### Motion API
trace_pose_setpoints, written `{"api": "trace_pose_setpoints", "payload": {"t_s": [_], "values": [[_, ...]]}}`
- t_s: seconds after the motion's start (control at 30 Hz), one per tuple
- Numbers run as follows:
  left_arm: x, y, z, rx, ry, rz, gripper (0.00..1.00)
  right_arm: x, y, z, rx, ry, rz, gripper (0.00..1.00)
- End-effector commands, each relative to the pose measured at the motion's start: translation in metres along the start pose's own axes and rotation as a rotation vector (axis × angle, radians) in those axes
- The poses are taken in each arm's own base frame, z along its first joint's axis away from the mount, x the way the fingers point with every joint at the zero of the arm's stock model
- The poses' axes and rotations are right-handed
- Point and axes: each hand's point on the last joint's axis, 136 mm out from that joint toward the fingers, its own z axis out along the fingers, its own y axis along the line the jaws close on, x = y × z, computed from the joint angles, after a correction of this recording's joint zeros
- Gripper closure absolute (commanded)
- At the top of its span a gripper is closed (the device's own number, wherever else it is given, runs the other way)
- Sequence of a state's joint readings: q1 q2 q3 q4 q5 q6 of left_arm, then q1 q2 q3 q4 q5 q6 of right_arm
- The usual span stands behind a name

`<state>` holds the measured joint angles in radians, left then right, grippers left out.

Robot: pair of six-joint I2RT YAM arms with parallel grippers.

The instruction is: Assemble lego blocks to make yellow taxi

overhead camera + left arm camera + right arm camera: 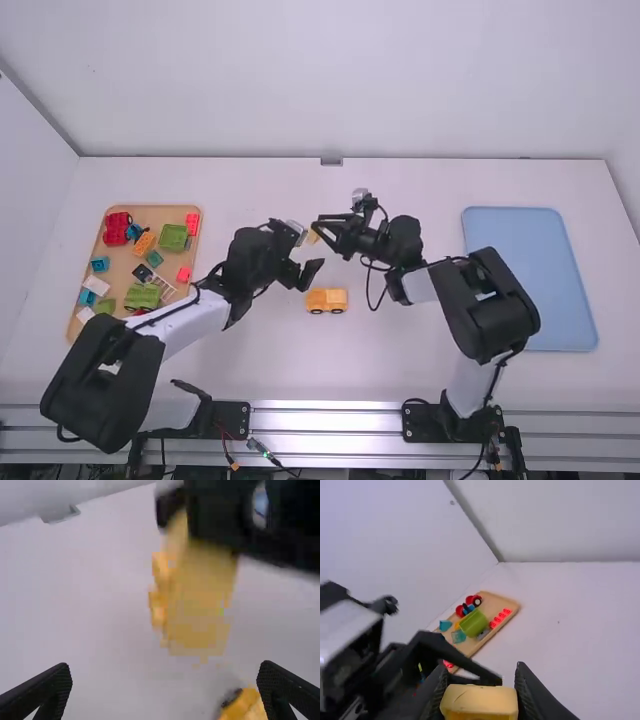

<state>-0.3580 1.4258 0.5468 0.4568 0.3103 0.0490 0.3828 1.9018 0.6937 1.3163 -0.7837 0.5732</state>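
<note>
**Left arm (110, 390) and right arm (490, 305) in the foreground; yellow block (313, 237) clamped**

Nearest the high camera, the black joints of the left arm occupy the lower left of the frame; those of the right arm occupy the right of centre. Both arms extend toward the centre of the frame.

Right gripper (320, 228): fingers closed on the yellow block, above the centre of the high view. In the right wrist view, the block sits between the fingertips at the bottom edge.

Left gripper (308, 248): fingers well apart. In the left wrist view, the block is blurred near the centre of the frame, clear of both left fingers.

Yellow wheeled piece (327, 300): upright on the white surface (250, 360), just below the centre of the high view, dark wheels down.

Wooden tray (150, 213): left of the frame, carrying red pieces (117, 228), a green block (173, 237), an orange block (143, 243) and other parts.

Blue tray (530, 280): flat on the surface, right of the frame.
</note>
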Motion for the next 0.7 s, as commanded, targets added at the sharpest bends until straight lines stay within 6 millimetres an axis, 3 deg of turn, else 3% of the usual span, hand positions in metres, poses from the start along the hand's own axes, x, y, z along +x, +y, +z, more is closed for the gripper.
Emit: {"api": "trace_pose_setpoints", "payload": {"t_s": [0.0,0.13,0.27,0.5,0.67], "values": [[-0.027,-0.016,-0.016,0.155,-0.058,0.025,0.01,-0.01,0.016,-0.008,-0.169,0.066,-0.071,0.76],[-0.049,-0.022,-0.053,0.428,-0.094,0.058,0.01,-0.02,0.023,-0.027,-0.298,0.12,-0.164,0.77],[-0.059,-0.02,-0.075,0.549,-0.16,0.131,0.01,-0.016,0.03,-0.035,-0.368,0.152,-0.225,0.78],[-0.062,-0.036,-0.076,0.675,-0.241,0.264,0.01,-0.003,0.052,-0.036,-0.491,0.208,-0.273,0.78],[-0.054,-0.039,-0.058,0.687,-0.197,0.251,0.01,0.002,0.072,-0.03,-0.577,0.243,-0.298,0.8]]}}
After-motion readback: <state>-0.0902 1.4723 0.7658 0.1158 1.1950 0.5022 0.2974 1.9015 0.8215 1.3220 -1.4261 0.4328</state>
